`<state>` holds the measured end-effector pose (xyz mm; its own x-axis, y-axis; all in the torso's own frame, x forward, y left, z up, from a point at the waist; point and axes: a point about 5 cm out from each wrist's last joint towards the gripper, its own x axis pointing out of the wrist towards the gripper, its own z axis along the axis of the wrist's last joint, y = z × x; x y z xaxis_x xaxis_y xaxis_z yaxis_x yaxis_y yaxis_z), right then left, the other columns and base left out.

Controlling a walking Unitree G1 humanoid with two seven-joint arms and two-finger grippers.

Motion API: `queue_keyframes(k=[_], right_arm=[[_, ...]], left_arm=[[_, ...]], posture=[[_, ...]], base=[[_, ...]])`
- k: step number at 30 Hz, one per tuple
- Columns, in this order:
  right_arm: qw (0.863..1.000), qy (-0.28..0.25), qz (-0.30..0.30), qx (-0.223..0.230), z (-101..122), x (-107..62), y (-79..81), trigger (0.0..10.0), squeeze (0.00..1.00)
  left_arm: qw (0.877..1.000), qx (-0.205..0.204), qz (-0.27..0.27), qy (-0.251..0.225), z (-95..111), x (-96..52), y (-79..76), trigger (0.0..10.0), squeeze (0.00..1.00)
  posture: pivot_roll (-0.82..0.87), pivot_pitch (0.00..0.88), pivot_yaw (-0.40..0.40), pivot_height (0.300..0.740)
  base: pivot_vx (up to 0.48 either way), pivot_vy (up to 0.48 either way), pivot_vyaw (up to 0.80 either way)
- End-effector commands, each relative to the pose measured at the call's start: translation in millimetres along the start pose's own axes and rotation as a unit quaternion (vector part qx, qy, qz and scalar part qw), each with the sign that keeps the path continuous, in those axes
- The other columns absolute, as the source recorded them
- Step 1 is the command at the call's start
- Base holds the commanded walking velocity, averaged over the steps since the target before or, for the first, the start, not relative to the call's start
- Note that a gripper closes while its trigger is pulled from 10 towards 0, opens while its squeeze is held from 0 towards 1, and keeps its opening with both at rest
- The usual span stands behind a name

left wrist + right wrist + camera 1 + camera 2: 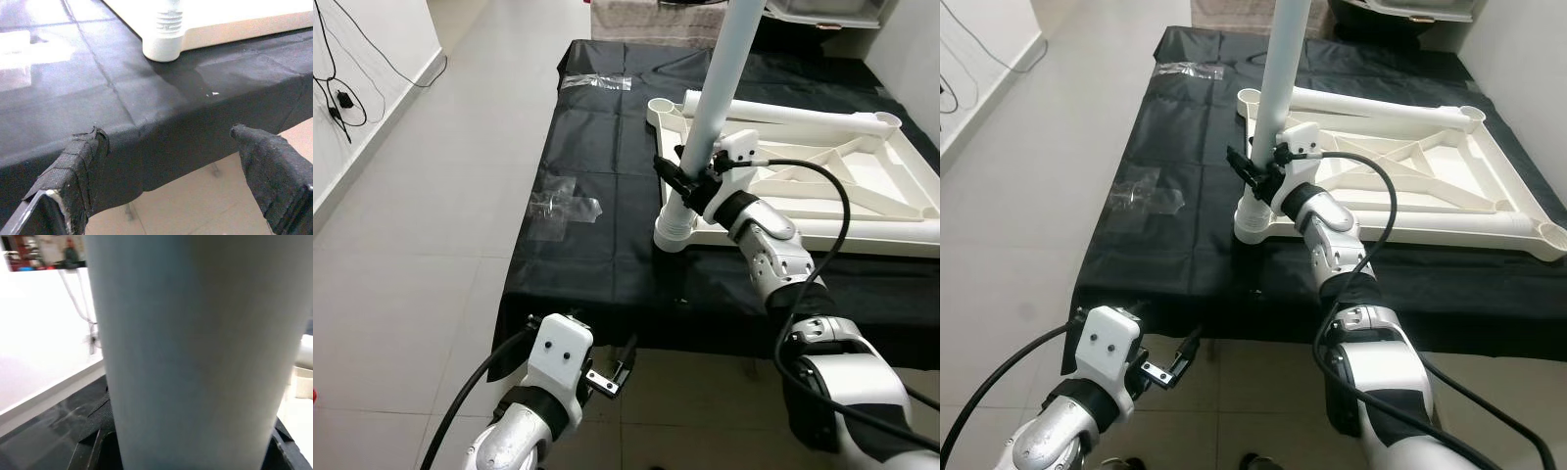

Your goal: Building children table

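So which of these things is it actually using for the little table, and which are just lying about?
In use:
- white table leg, held by the right gripper
- upside-down white tabletop
- two other white legs lying on it

Lying about:
- strips of clear tape on the black cloth
- wall cables

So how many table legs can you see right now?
3. One leg stands upright in the near-left corner socket of the tabletop, held by the right gripper. The other two legs lie flat, one along the far edge and one along the near edge. More may be hidden.
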<state>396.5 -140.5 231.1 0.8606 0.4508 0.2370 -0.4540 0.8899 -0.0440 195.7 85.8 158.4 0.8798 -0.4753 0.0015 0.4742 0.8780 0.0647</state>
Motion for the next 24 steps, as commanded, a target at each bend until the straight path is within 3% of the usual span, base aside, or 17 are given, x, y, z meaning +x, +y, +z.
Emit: queue_keyframes(k=[1, 2, 4, 5, 7, 8, 10, 13, 15, 17, 18, 20, 21, 22, 24], right_arm=[[0.990, 0.086, -0.108, 0.016, -41, -18.8, -4.6, 0.0, 0.00], [0.990, 0.086, -0.108, 0.016, -41, -18.8, -4.6, 0.0, 0.00], [0.956, 0.109, -0.272, 0.025, -53, -34.3, 8.4, 0.0, 0.00], [0.956, 0.109, -0.272, 0.025, -53, -34.3, 8.4, 0.0, 0.00], [0.925, 0.108, -0.361, 0.044, -51, -38.7, 26.3, 0.0, 0.00], [0.916, 0.105, -0.383, 0.058, -49, -36.0, 35.7, 0.0, 0.00], [0.903, 0.103, -0.407, 0.084, -47, -28.9, 50.3, 0.0, 0.00], [0.898, 0.105, -0.416, 0.094, -47, -26.5, 55.0, 0.0, 0.00], [0.889, 0.107, -0.426, 0.126, -43, -19.1, 71.5, 0.0, 0.00], [0.888, 0.108, -0.426, 0.135, -42, -17.1, 76.7, 0.0, 0.00], [0.894, 0.107, -0.413, 0.133, -37, -14.9, 83.2, 5.6, 0.00], [0.899, 0.108, -0.404, 0.129, -34, -14.3, 87.0, 5.6, 0.00], [0.906, 0.105, -0.390, 0.122, -30, -14.7, 89.1, 10.0, 0.00], [0.915, 0.096, -0.374, 0.120, -27, -15.1, 89.5, 10.0, 1.00], [0.920, 0.091, -0.363, 0.116, -25, -16.1, 88.0, 10.0, 1.00]], left_arm=[[1.000, 0.012, 0.004, -0.002, -1, -2.1, -1.0, 10.0, 0.00], [1.000, 0.012, 0.004, -0.002, -1, -2.1, -1.0, 10.0, 0.00], [1.000, 0.015, 0.006, 0.000, -2, -1.2, -0.1, 10.0, 0.00], [1.000, 0.015, 0.006, 0.000, -2, -1.2, -0.1, 10.0, 0.00], [1.000, 0.016, 0.003, 0.001, -3, -0.2, -0.4, 10.0, 0.00], [1.000, 0.017, 0.003, 0.001, -3, -0.1, -0.4, 10.0, 0.00], [1.000, 0.017, 0.004, 0.001, -3, -0.1, -0.3, 10.0, 0.00], [1.000, 0.016, 0.004, 0.001, -3, -0.1, -0.1, 10.0, 0.00], [1.000, 0.015, 0.006, 0.000, -4, 0.0, -0.1, 10.0, 0.00], [1.000, 0.014, 0.007, 0.000, -4, 0.1, -0.2, 10.0, 0.00], [1.000, 0.014, 0.006, 0.000, -4, 0.4, -0.5, 10.0, 0.00], [1.000, 0.014, 0.005, 0.000, -4, 0.7, -0.7, 10.0, 0.00], [1.000, 0.014, 0.005, 0.000, -4, 0.8, -0.9, 10.0, 0.00], [1.000, 0.013, 0.004, 0.000, -4, 1.0, -1.0, 10.0, 0.00], [1.000, 0.012, 0.003, 0.000, -4, 1.0, -1.1, 10.0, 0.00]], posture=[[0.06, 0.191, -0.067, 0.740], [0.06, 0.191, -0.067, 0.740], [0.06, 0.191, -0.068, 0.740], [0.06, 0.191, -0.068, 0.740], [0.06, 0.194, -0.067, 0.740], [0.06, 0.195, -0.066, 0.740], [0.06, 0.195, -0.064, 0.740], [0.06, 0.195, -0.064, 0.740], [0.06, 0.199, -0.065, 0.740], [0.06, 0.199, -0.065, 0.740], [0.06, 0.202, -0.066, 0.740], [0.06, 0.202, -0.066, 0.740], [0.06, 0.203, -0.066, 0.740], [0.05, 0.206, -0.068, 0.740], [0.05, 0.206, -0.068, 0.740]], base=[[0.000, 0.000, 0.00], [0.000, 0.000, 0.00], [0.000, 0.000, 0.00], [0.000, 0.000, 0.00], [0.000, 0.000, 0.00], [0.000, 0.000, 0.00], [0.000, 0.000, 0.00], [0.000, 0.000, 0.00], [0.000, 0.000, 0.00], [0.000, 0.000, 0.00], [0.000, 0.000, 0.00], [0.000, 0.000, 0.00], [0.000, 0.000, 0.00], [0.000, 0.000, 0.00], [0.000, 0.000, 0.00]])
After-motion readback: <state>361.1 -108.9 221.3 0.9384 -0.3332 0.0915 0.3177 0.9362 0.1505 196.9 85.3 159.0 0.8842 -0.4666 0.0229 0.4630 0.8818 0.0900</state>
